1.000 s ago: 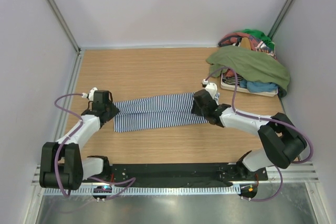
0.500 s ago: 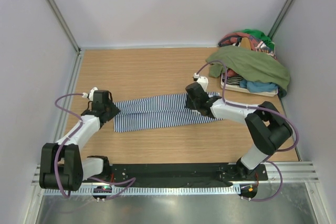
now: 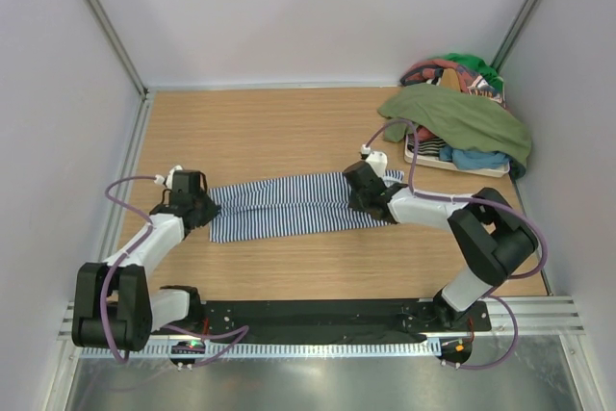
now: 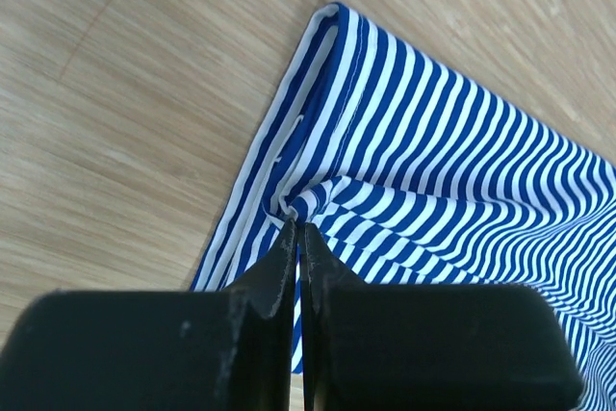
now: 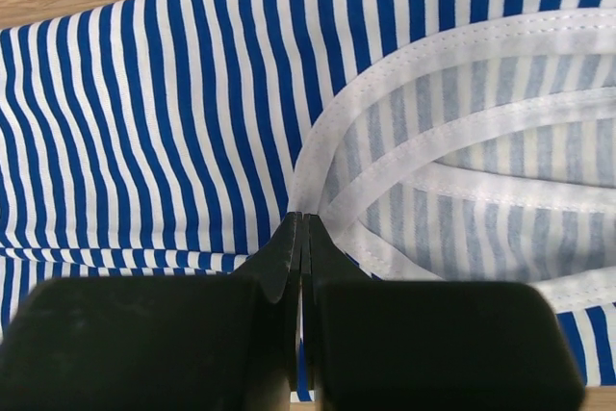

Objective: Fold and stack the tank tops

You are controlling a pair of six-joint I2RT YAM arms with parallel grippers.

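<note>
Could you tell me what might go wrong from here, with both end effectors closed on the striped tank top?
The left end effector pinches only a pucker of the striped tank top by its hem corner. It may hold one layer, so the fold could open when lifted.
The right end effector grips at the white trim, which might slip out.
The olive green top hangs close to the right arm and could snag.

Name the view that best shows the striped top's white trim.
Right wrist view: the white trim of the striped tank top curves large across the frame. Left wrist shows only a hem corner; from the top camera the trim is too small to see.
</note>
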